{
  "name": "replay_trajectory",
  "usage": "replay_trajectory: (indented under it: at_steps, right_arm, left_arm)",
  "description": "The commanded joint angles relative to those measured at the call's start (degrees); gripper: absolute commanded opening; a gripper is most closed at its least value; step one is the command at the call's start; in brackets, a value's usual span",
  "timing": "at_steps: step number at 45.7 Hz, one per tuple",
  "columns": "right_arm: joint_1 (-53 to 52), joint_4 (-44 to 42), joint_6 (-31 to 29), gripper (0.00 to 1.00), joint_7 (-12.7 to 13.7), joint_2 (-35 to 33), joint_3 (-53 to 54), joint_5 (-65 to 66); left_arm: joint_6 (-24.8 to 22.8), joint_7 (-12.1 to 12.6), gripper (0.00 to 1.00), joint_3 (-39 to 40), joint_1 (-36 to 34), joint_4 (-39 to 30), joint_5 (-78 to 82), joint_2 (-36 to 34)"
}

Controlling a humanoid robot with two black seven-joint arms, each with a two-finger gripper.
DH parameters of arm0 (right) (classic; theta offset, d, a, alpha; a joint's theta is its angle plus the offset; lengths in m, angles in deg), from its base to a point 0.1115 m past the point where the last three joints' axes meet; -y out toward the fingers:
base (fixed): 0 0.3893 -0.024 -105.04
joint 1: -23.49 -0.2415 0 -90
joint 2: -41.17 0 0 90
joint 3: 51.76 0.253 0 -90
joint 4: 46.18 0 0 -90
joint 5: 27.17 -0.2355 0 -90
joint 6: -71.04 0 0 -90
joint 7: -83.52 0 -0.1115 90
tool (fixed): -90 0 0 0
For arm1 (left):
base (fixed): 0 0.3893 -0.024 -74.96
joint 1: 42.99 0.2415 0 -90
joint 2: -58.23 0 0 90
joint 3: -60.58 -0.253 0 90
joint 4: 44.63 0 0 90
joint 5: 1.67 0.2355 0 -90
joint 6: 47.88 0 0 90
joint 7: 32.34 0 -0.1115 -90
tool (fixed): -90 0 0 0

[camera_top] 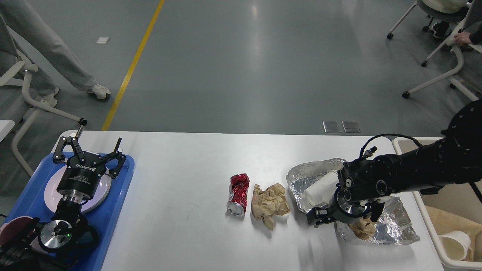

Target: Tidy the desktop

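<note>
The white desktop (180, 177) carries a crushed red can (238, 194), a crumpled brown paper (269, 203), a foil sheet (308, 174) with a white cup (319, 189) lying on it, and a second foil sheet (395, 226) holding another brown paper wad (360, 228). My right gripper (344, 217) points down over the near edge of the foils, open, one finger (315, 218) left of the wad and one to its right. My left gripper (88, 149) is open and empty above the plate at far left.
A blue tray (116, 214) with a white plate (51, 192) sits at the left end. A beige bin (452, 195) stands off the right edge, with a white cup (455, 244) inside. Chairs and a person's legs are on the floor behind.
</note>
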Motion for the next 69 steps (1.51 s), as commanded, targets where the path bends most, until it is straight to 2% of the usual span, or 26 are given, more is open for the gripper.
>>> replay_trajectory:
  at_steps: [1, 14, 19, 29, 33, 43, 48, 69]
  right_arm:
    - [1.9, -2.6, 0.2, 1.00, 0.0, 0.0, -0.1, 0.0]
    - [3.9, -4.3, 0.3, 1.00, 0.0, 0.5, -0.7, 0.2]
    - [4.3, -4.4, 0.3, 0.91, 0.0, 0.8, -0.7, 0.2]
    - [6.6, -6.6, 0.3, 0.50, 0.0, 1.1, -1.2, 0.1]
    - [6.7, -6.8, 0.3, 0.30, 0.0, 0.8, -1.7, 0.0]
    - [6.8, -6.8, 0.3, 0.15, 0.0, 1.0, -2.7, 0.1]
    - [6.8, -6.7, 0.2, 0.00, 0.0, 1.0, -2.7, 0.1]
    - [7.0, -6.1, -0.5, 0.00, 0.2, 1.0, -2.6, -0.6]
  left_arm:
    - [0.0, 0.0, 0.96, 0.0, 0.0, 0.0, 0.0, 0.0]
    - [0.0, 0.0, 0.96, 0.0, 0.0, 0.0, 0.0, 0.0]
    - [0.0, 0.0, 0.96, 0.0, 0.0, 0.0, 0.0, 0.0]
    - [0.1, 0.0, 0.96, 0.0, 0.0, 0.0, 0.0, 0.0]
    - [0.0, 0.0, 0.96, 0.0, 0.0, 0.0, 0.0, 0.0]
    - [0.1, 0.0, 0.96, 0.0, 0.0, 0.0, 0.0, 0.0]
    - [0.1, 0.0, 0.96, 0.0, 0.0, 0.0, 0.0, 0.0]
    - [0.0, 0.0, 0.96, 0.0, 0.0, 0.0, 0.0, 0.0]
